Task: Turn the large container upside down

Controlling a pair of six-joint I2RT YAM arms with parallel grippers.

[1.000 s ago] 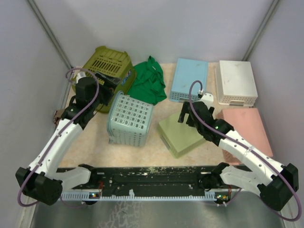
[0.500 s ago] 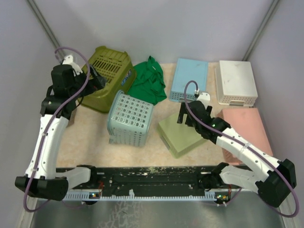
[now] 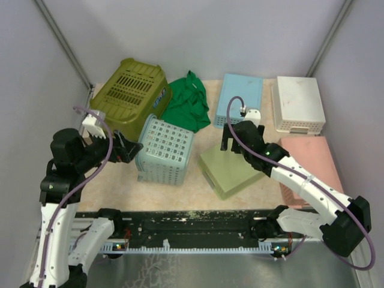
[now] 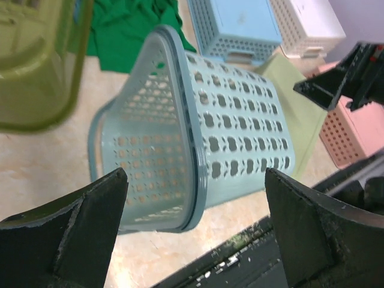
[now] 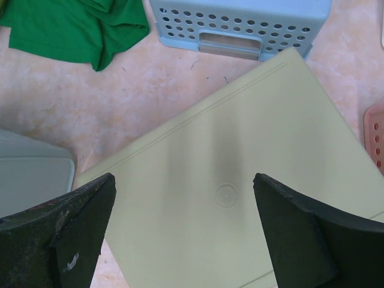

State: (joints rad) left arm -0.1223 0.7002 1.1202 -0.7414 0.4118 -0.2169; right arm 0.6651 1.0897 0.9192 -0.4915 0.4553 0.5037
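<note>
The olive basket [image 3: 132, 96], the biggest container on the table [image 3: 114, 186], is sitting just behind and to the left of the teal basket [image 3: 165, 150]. Its slatted base is facing up and its rim is facing down toward the table. Whether the 2 baskets are touching, the views are not showing.

The teal basket is lying tipped on its side. The left gripper [image 3: 133, 151] is hovering just to the left of it, pointing at its rim. The 2 fingers are standing wide apart, with nothing between them and nothing touching them.

The right gripper [image 5: 183, 180] is hanging to the right of the teal basket, above the pale green box [image 3: 228, 171], which is lying flat and just beside the teal basket. This gripper's fingers are also spread wide and are gripping nothing. The tips are not touching the box's smooth top.

A green cloth [image 3: 189, 103] is lying crumpled just behind the teal basket. A light blue box [image 3: 240, 99] is resting bottom-up behind and to the right of the teal basket. A white box [image 3: 299, 103] is sitting farther to the right, close beside the light blue box. A pink box [image 3: 312, 159] is lying to the right of the teal basket, beyond the pale green box.
</note>
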